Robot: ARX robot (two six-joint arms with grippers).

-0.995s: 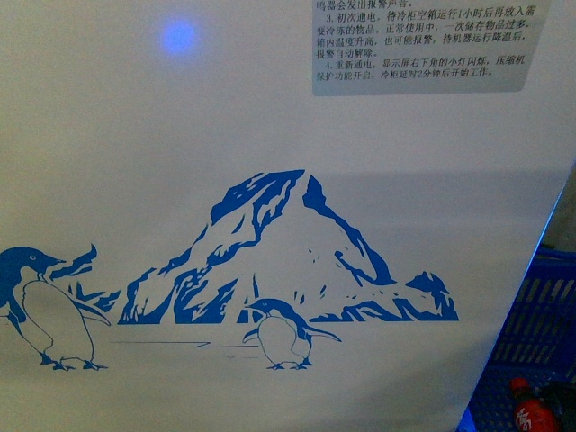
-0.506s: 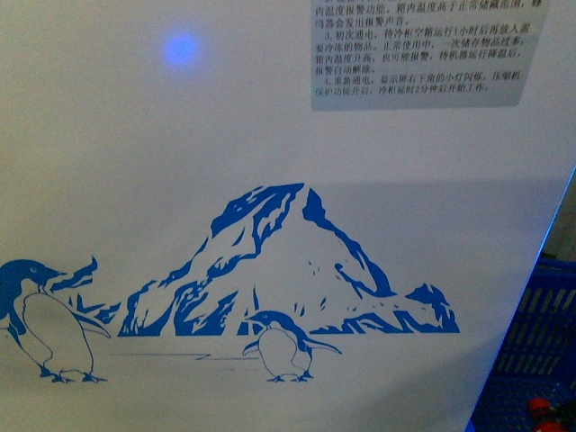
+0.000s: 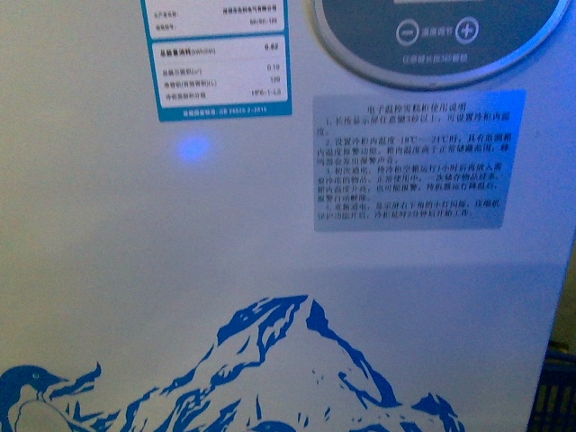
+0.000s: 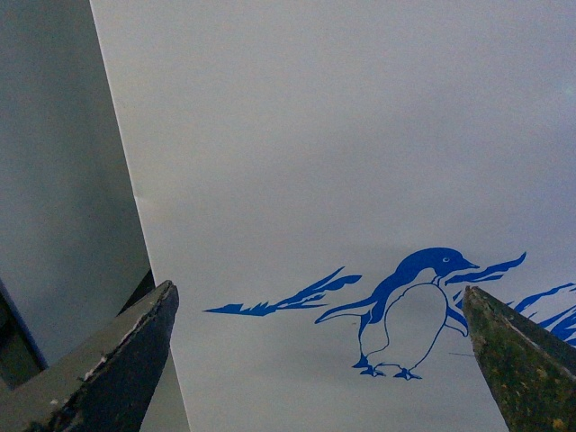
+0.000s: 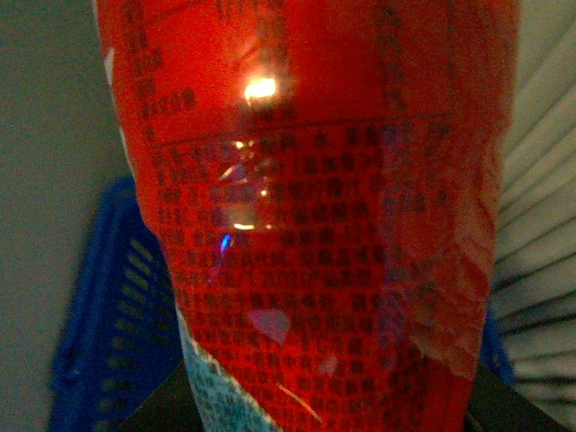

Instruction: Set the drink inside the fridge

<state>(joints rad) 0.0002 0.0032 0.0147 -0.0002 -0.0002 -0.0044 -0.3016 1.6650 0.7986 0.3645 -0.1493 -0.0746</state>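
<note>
Looks like the small red-labelled plastic drink bottle (image 5: 306, 225) fills the right wrist frame, pinched by the right fingers (image 5: 504, 409), left fingers (image 4: 117, 360) spread and empty, so pickup's done, but getting it into the white penguin-printed chest fridge (image 3: 180, 270) is all left.

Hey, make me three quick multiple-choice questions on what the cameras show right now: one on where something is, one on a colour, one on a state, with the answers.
1. On the fridge, where is the control panel relative to the instruction sticker? A below; B above; C left.
2. What colour is the label of the drink? A red; B green; C yellow.
3. What state is the left gripper in? A shut on the drink; B shut on a basket; C open, empty.

Answers: B, in the front view the panel sits over the sticker. A, red fills the right wrist view. C, its fingers stand apart with nothing between.
</note>
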